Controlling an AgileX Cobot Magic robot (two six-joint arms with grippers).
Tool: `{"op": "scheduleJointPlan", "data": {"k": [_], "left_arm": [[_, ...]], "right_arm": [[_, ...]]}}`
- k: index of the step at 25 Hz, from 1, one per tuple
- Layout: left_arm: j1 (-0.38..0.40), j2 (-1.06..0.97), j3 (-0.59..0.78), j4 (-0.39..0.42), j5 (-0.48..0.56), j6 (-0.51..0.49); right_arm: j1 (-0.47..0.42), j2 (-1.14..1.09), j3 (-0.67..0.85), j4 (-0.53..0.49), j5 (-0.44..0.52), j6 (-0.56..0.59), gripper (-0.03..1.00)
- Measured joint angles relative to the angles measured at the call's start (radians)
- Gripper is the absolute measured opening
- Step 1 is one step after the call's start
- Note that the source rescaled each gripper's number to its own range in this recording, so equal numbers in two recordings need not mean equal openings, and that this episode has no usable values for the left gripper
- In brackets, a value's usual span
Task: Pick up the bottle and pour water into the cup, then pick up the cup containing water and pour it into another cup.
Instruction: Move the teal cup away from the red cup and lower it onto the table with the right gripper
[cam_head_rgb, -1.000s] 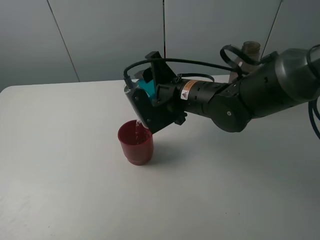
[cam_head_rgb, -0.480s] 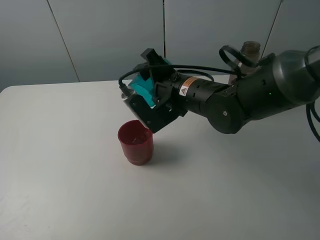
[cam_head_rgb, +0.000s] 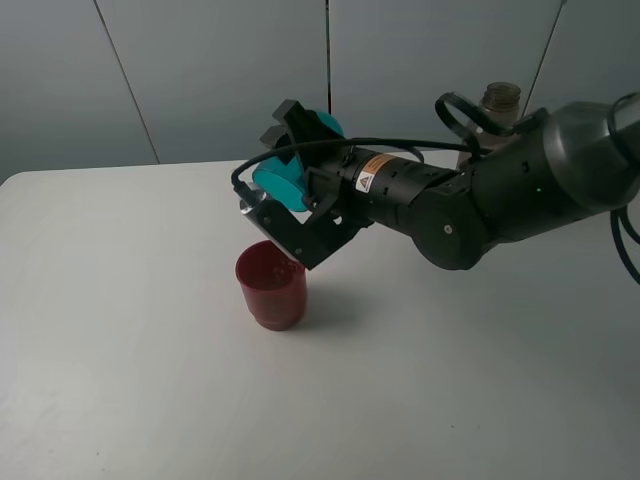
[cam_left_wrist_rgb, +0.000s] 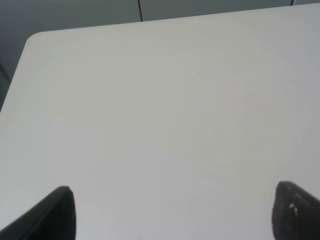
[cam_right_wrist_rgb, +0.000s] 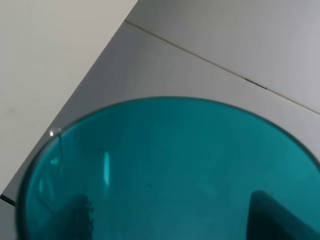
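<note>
Teal plastic fills the right wrist view: the cup (cam_right_wrist_rgb: 170, 175) is clamped in the right pincer (cam_head_rgb: 292, 205), whose jaws are closed tight on its sides. In the high view the cup (cam_head_rgb: 290, 180) is held in the air and tipped steeply onto its side, its mouth slanting down toward the left edge of the counter (cam_head_rgb: 130, 360). Directly below and slightly to the left stands another cup (cam_head_rgb: 271, 285), dark red and upright, near the middle of the counter and apart from the pincer. The bottle (cam_head_rgb: 500, 100) stands near the counter's far right part, only its threaded neck visible behind the right arm (cam_head_rgb: 500, 190). The left pincer (cam_left_wrist_rgb: 170, 212) hangs over a bare stretch of counter near a rounded far corner; its two dark fingertips (cam_left_wrist_rgb: 57, 212) stand wide apart with nothing between them.
</note>
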Motion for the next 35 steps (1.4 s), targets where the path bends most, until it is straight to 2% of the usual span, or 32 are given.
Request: {"op": "scheduleJointPlan", "data": {"k": [7,10,12,15,18,21,23,24,26,28,35], "left_arm": [[0.0,0.0,0.0,0.0,0.0,0.0],[0.0,0.0,0.0,0.0,0.0,0.0],[0.0,0.0,0.0,0.0,0.0,0.0],[0.0,0.0,0.0,0.0,0.0,0.0],[0.0,0.0,0.0,0.0,0.0,0.0],[0.0,0.0,0.0,0.0,0.0,0.0],[0.0,0.0,0.0,0.0,0.0,0.0],[0.0,0.0,0.0,0.0,0.0,0.0],[0.0,0.0,0.0,0.0,0.0,0.0],[0.0,0.0,0.0,0.0,0.0,0.0],[0.0,0.0,0.0,0.0,0.0,0.0]], "right_arm": [[0.013,0.0,0.0,0.001,0.006,0.03,0.1],[0.018,0.0,0.0,-0.011,0.039,0.135,0.1],[0.018,0.0,0.0,-0.024,0.06,0.248,0.1],[-0.005,0.0,0.0,-0.065,0.068,0.442,0.1],[-0.054,0.0,0.0,-0.152,0.068,0.697,0.1],[-0.112,0.0,0.0,-0.262,0.028,1.042,0.1],[-0.159,0.0,0.0,-0.332,-0.029,1.357,0.1],[-0.184,0.0,0.0,-0.36,-0.055,1.479,0.1],[-0.23,0.002,0.0,-0.378,-0.097,1.713,0.1],[-0.273,0.02,-0.005,-0.377,-0.114,1.826,0.1],[-0.325,0.164,-0.007,-0.358,-0.12,2.052,0.1]]}}
